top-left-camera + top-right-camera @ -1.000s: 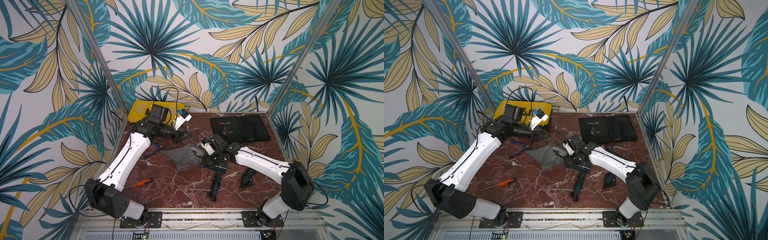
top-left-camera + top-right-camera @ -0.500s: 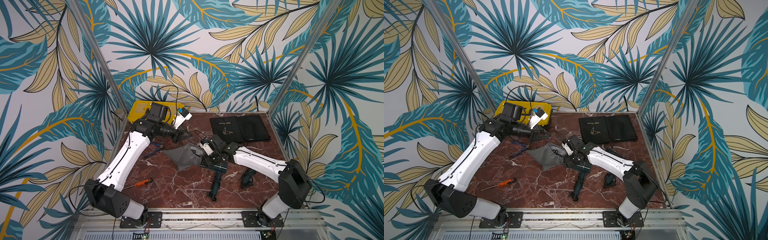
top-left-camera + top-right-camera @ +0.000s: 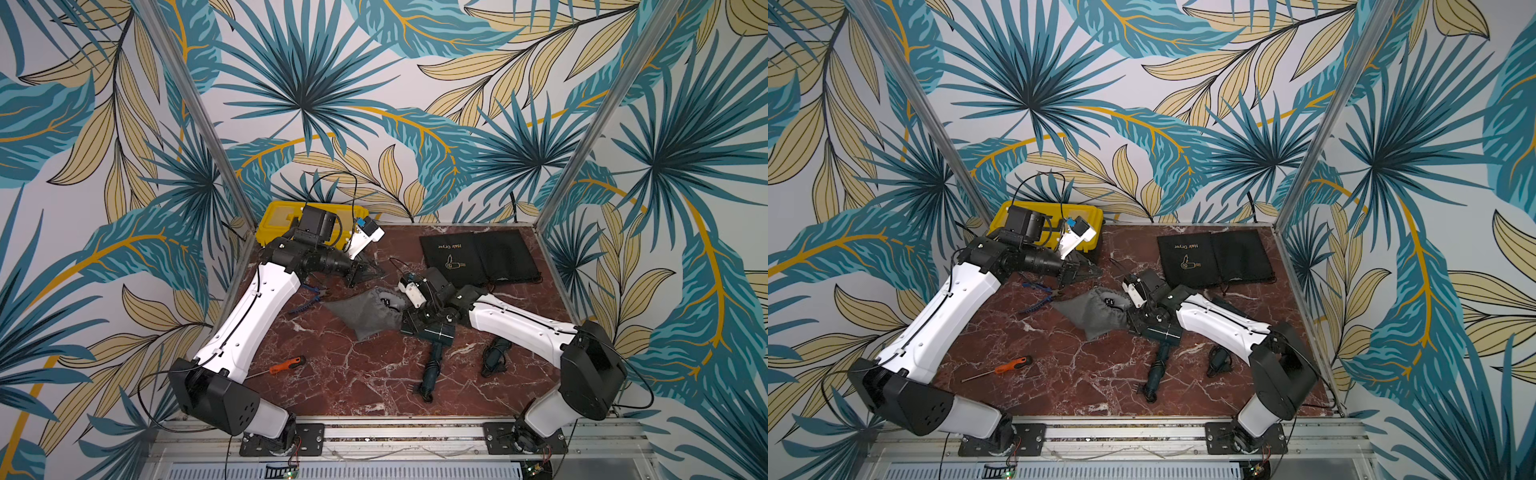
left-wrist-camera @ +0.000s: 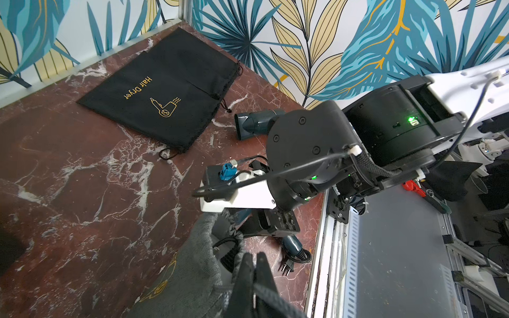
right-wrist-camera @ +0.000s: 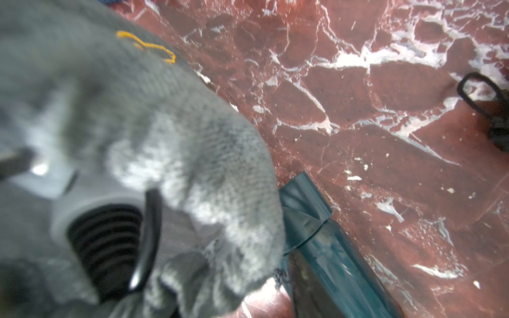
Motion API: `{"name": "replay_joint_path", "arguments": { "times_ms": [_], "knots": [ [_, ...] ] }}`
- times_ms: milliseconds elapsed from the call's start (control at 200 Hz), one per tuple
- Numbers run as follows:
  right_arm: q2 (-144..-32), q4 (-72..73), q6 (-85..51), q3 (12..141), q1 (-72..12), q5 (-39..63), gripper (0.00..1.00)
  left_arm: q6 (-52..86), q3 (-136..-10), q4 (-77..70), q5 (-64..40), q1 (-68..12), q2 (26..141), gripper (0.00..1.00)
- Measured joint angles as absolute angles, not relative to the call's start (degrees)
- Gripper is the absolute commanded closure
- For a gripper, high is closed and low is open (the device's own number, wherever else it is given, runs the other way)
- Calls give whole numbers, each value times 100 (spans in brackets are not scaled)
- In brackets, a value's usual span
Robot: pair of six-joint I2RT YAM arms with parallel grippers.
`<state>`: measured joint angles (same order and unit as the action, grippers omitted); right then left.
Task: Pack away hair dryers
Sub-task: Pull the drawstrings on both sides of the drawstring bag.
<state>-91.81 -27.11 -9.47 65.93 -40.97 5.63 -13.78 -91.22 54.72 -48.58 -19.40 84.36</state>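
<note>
A: On the surface [image 3: 365,382], which containers?

B: Three pouches and one case. Near the middle, a grey pouch [image 3: 361,316] on its side, mouth turned toward the right edge. At the far right corner, two black pouches [image 3: 507,257], flat, side by side and touching, with gold "Hair Dryer" print on one. At the far left corner, a yellow case [image 3: 280,222], half hidden behind the left arm.

A: And inside them?

B: Inside the grey pouch, the white hair dryer [image 5: 46,181], together with its black cord [image 5: 104,242]; blurred in the right wrist view. For the yellow case, not possible to tell.

A: Where the other two?

B: Both outside, on the surface. Just beside the mouth of the grey pouch, the dark teal hair dryer [image 3: 432,332], handle pointing to the near edge. Closer to the right edge, the black hair dryer [image 3: 494,357], partly under the right arm.

A: And the hands?

B: For the left hand [image 4: 254,258]: pressed together, empty, raised high above the grey pouch. For the right hand [image 3: 401,311]: at the mouth of the same pouch, fingers partly open; closing or not, cannot tell.

A: Any loose tools?

B: Blue-handled pliers [image 3: 309,297] beside the left arm; an orange-handled screwdriver [image 3: 286,365] toward the near left corner.
</note>
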Motion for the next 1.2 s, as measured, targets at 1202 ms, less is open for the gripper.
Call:
{"name": "replay_joint_path", "arguments": {
  "times_ms": [1202],
  "knots": [
    [-8650,-3006,-1476,6436,-4104,-1544,100,-1876,-9402,5902,-4466,-1223,8311,100]
  ]
}}
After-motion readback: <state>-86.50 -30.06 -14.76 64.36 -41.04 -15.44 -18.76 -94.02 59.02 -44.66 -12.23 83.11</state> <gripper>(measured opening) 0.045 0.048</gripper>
